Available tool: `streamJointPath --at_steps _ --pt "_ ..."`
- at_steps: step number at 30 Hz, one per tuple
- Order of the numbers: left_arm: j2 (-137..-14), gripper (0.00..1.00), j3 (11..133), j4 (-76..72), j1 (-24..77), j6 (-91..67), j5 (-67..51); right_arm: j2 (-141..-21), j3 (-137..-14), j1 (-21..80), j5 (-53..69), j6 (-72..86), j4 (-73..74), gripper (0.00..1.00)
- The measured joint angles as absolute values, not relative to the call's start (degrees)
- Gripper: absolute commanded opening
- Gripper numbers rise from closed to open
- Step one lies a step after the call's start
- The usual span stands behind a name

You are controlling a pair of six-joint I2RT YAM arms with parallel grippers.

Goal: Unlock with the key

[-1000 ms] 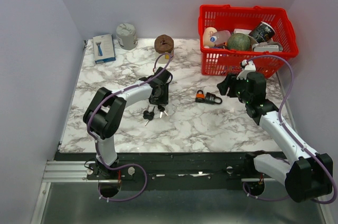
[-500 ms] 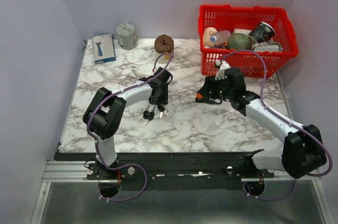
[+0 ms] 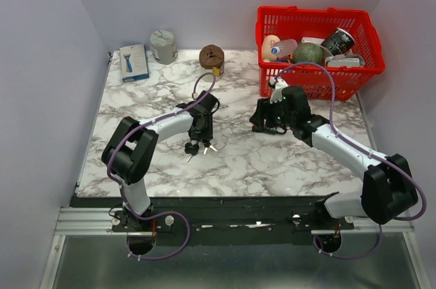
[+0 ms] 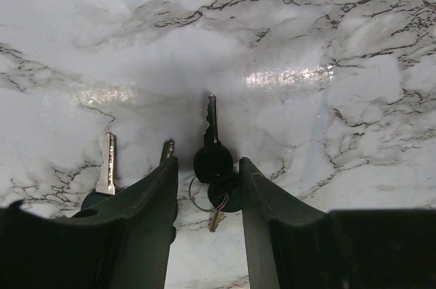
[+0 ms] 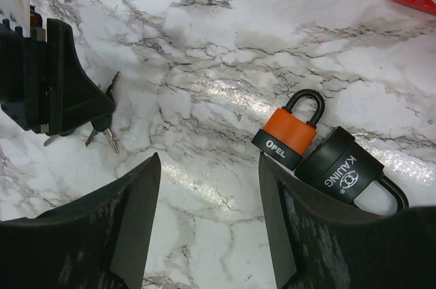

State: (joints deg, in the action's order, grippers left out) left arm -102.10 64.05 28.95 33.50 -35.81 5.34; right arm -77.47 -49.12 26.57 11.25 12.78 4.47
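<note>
Two arms lean over the marble worktop (image 3: 136,159), with a red basket (image 3: 371,64) of odds and ends at its far right corner. Both look to be in the reach-and-grasp step, nothing lifted yet.

The right gripper (image 5: 208,159) hangs with its fingers spread and empty, just beside two padlocks that lie flat and touching near the middle of the worktop. The orange padlock (image 5: 289,132) has its shackle pointing away from the wrist, its long axis slanting up to the right in that view. The black padlock (image 5: 344,170) lies slanted down to the right, shackle pointing that way.

The left gripper (image 4: 206,166) is low over the bunch of keys (image 3: 197,147), left of centre. Its fingers stand apart, straddling the black head of one key (image 4: 212,156) without pinching it, as far as I can see. That key lies flat, blade pointing straight away from the wrist, long axis running along the gap. Next, I'd say, the fingers must clench on the head while the right takes a lock.
</note>
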Motion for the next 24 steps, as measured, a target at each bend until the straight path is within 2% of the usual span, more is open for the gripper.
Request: streamJointPath --at_steps 5,6,12,24 --pt "-102.2 0.29 64.0 28.9 33.5 -35.9 4.6 -77.5 -49.1 26.6 11.3 12.8 4.9 0.68" --pt "-102.2 0.21 64.0 28.9 33.5 -35.9 4.3 -77.5 -49.1 26.6 11.2 12.8 4.9 0.68" --pt "-101.8 0.02 63.4 27.4 33.5 -36.1 2.4 -77.5 -49.1 26.7 11.2 12.8 5.5 0.68" --pt "-100.3 0.00 61.8 26.3 33.5 -37.1 1.4 -77.5 -49.1 27.4 11.2 12.8 5.7 0.68"
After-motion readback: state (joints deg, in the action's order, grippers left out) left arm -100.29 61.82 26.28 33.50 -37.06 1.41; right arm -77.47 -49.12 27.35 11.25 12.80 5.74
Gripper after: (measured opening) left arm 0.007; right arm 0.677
